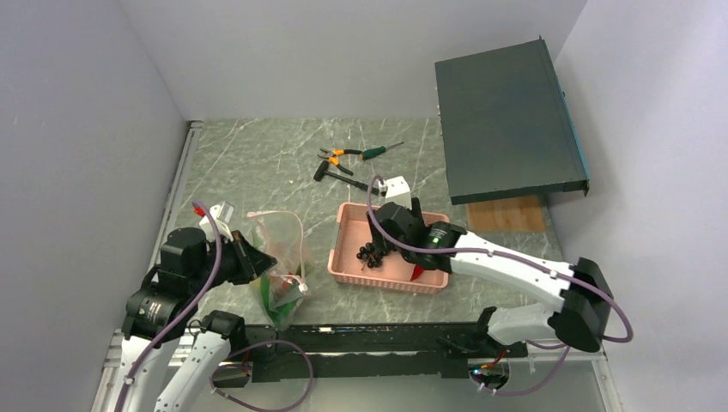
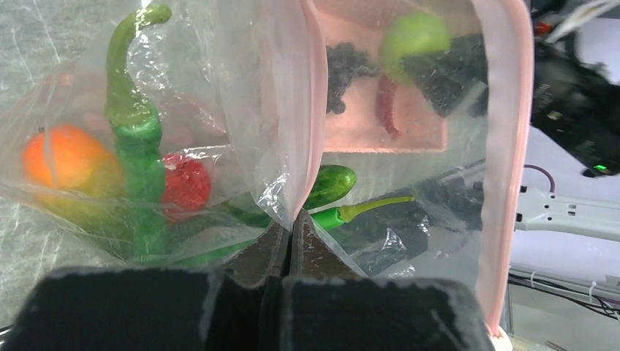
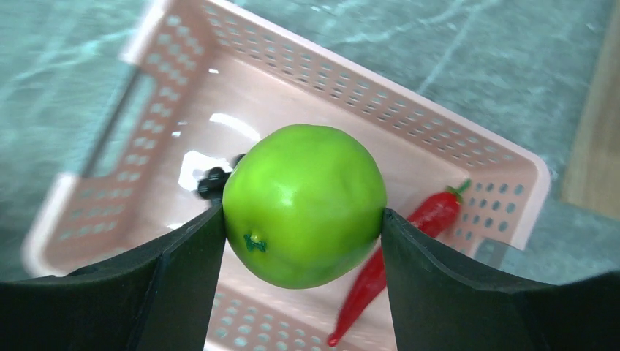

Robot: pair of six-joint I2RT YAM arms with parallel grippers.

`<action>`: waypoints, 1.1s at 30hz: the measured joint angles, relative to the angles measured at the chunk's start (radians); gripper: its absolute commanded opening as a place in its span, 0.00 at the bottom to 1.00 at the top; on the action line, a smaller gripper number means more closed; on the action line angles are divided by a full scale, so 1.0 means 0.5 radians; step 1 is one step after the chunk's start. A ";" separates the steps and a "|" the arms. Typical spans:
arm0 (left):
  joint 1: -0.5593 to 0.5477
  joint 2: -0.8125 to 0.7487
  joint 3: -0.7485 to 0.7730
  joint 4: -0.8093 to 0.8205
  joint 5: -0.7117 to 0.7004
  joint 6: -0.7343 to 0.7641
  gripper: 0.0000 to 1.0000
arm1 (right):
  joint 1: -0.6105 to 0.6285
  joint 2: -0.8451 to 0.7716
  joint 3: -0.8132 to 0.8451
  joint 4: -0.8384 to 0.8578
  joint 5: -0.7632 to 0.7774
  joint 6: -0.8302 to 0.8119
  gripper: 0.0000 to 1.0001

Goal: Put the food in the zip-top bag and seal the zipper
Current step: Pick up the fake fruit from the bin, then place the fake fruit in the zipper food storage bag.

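Note:
My right gripper (image 3: 303, 219) is shut on the round green apple (image 3: 304, 205) and holds it above the pink mesh basket (image 3: 439, 131). A red chilli (image 3: 409, 248) and the dark grape bunch (image 1: 371, 254) lie in the basket. My left gripper (image 2: 291, 232) is shut on the pink zipper strip (image 2: 316, 110) of the clear zip-top bag (image 1: 279, 257) and holds its mouth up and open. Inside the bag lie long green peppers (image 2: 139, 153), a green-orange mango (image 2: 66, 164) and a small red fruit (image 2: 186, 183). The apple is hidden from above by the right gripper.
Orange-handled pliers (image 1: 339, 154), a screwdriver (image 1: 378, 152) and a black tool (image 1: 330, 172) lie at the back of the marble table. A small white box (image 1: 395, 186) is part of my right arm. A dark panel (image 1: 506, 120) leans at the back right over a wooden board (image 1: 506, 215).

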 measured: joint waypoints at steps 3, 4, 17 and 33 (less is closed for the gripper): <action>0.000 0.000 -0.034 0.008 -0.003 -0.001 0.00 | 0.053 -0.134 0.005 0.078 -0.110 -0.063 0.13; 0.000 0.000 -0.037 0.008 -0.005 -0.001 0.00 | 0.069 -0.169 0.017 0.098 -0.151 -0.089 0.12; 0.000 0.029 0.031 0.017 -0.020 0.001 0.00 | 0.296 -0.226 0.648 0.369 -0.713 -0.367 0.12; 0.000 0.031 0.066 0.022 -0.021 -0.043 0.00 | 0.613 0.089 0.990 0.513 -1.072 -0.454 0.23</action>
